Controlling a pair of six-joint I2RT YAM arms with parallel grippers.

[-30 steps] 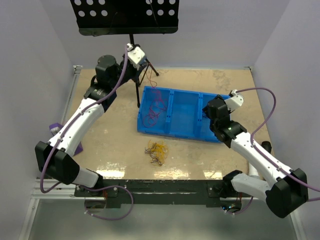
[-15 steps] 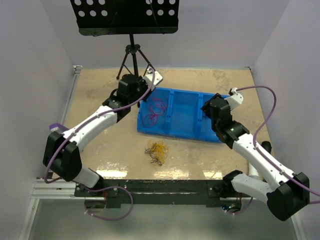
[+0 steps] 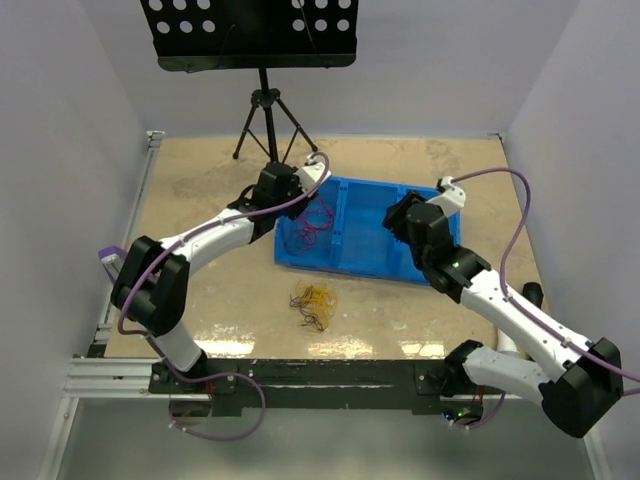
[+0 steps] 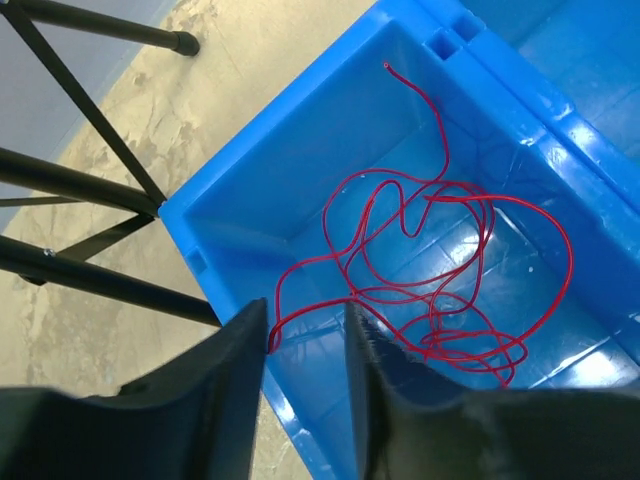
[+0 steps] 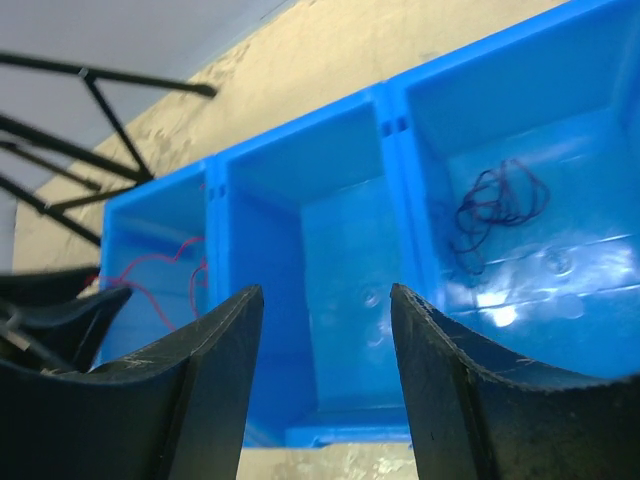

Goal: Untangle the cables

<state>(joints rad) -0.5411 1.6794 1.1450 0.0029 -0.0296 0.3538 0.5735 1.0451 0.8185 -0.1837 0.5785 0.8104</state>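
Observation:
A blue three-compartment tray (image 3: 345, 268) lies mid-table. A loose red wire (image 3: 312, 224) sits curled in its left compartment. My left gripper (image 3: 297, 192) hovers over that compartment's far left corner. In the left wrist view the left gripper (image 4: 305, 320) is open, and the red wire (image 4: 440, 300) runs up to the inner edge of its left finger (image 4: 235, 370). A dark wire bundle (image 5: 497, 208) lies in the right compartment. My right gripper (image 5: 325, 300) is open above the middle compartment, holding nothing. A yellow-orange tangle (image 3: 313, 300) rests on the table in front of the tray.
A black music stand on a tripod (image 3: 265, 110) stands behind the tray's left end, and its legs (image 4: 80, 160) run close to the tray corner. A purple object (image 3: 110, 255) lies at the left table edge. Grey walls enclose the table.
My left arm swung down from high beside the tripod to the tray's left compartment, and the red wire now lies in it. My right gripper shifted slightly left over the tray.

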